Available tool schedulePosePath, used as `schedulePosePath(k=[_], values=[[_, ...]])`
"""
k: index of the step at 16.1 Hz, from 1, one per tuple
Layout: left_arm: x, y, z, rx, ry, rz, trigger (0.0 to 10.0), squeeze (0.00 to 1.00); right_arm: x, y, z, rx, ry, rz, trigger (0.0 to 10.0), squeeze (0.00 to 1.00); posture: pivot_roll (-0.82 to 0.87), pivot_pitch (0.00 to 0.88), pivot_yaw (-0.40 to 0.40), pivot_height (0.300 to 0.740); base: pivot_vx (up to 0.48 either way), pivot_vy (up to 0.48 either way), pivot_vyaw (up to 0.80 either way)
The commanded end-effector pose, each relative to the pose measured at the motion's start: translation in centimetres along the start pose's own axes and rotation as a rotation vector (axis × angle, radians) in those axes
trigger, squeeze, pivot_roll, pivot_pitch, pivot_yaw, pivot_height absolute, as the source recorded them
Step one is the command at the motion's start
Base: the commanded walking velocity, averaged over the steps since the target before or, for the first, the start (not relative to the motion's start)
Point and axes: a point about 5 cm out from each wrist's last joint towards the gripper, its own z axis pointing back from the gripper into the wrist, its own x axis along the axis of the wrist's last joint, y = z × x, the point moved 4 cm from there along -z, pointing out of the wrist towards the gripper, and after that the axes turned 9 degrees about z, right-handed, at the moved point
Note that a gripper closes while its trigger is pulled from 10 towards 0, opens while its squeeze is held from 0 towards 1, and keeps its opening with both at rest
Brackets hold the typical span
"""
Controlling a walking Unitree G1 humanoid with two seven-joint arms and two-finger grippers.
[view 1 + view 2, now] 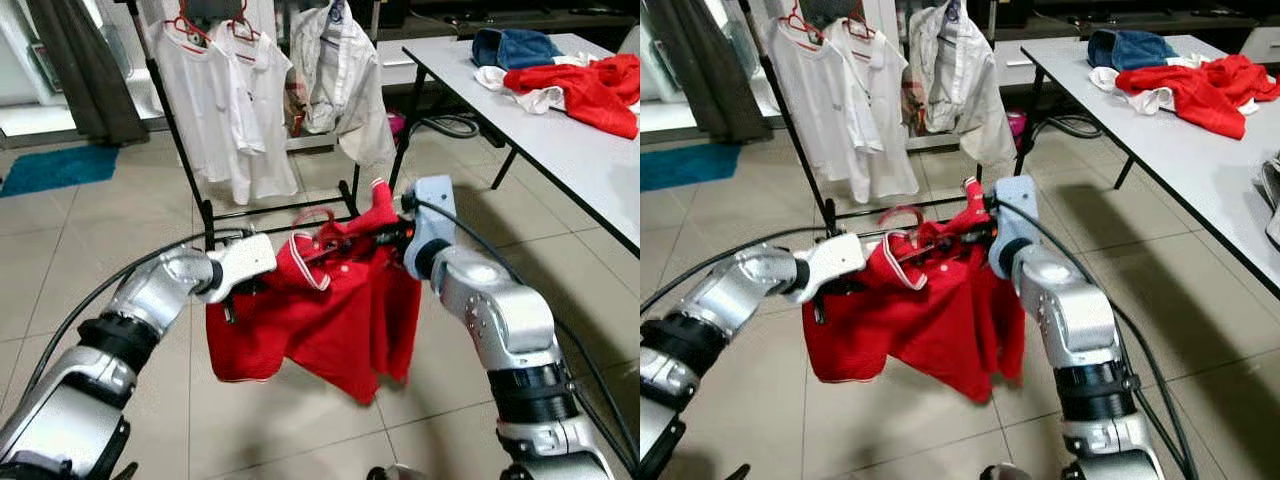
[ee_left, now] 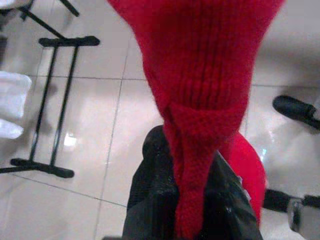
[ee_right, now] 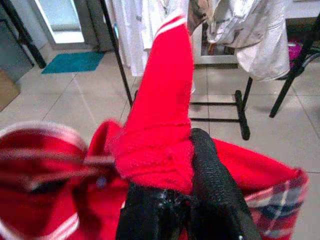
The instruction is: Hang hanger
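A red polo shirt (image 1: 330, 320) with white trim hangs between my two arms, on a red hanger whose hook (image 1: 312, 218) rises at the collar. My left gripper (image 1: 240, 290) is shut on the shirt's left shoulder; in the left wrist view the red knit fabric (image 2: 200, 100) runs down between the black fingers (image 2: 150, 200). My right gripper (image 1: 385, 235) is shut on the right shoulder, with a red fold (image 3: 160, 130) pinched by its fingers (image 3: 212, 185). Behind stands the black clothes rack (image 1: 185, 150), carrying white shirts (image 1: 225, 100) on red hangers.
A grey-white table (image 1: 560, 130) stands at the right with red, white and blue clothes (image 1: 585, 85) piled on it. A blue mat (image 1: 55, 168) lies on the tiled floor at the left. A dark curtain (image 1: 85, 65) hangs at the back left.
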Motion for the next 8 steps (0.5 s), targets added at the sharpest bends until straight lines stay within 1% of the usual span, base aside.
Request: schedulePosePath(k=[1, 5, 8], values=[[1.4, 1.0, 0.5, 0.034, -0.055, -0.002, 0.0, 0.0, 0.9, 0.5, 0.3, 0.03, -0.031, 0.003, 10.0, 1.0, -0.11, 0.0, 0.014, 0.74, 0.0, 0.0, 0.0], [1.9, 1.0, 0.6, 0.027, -0.076, -0.014, 0.0, 0.0, 0.0, 1.2, 0.4, 0.069, 0.007, -0.001, 10.0, 1.0, -0.11, 0.0, 0.009, 0.74, 0.0, 0.0, 0.0], [1.9, 1.2, 0.7, 0.028, -0.085, -0.016, 0.0, 0.0, -0.5, 0.7, 0.5, 0.065, 0.038, 0.029, 10.0, 1.0, -0.1, 0.0, 0.005, 0.74, 0.0, 0.0, 0.0]])
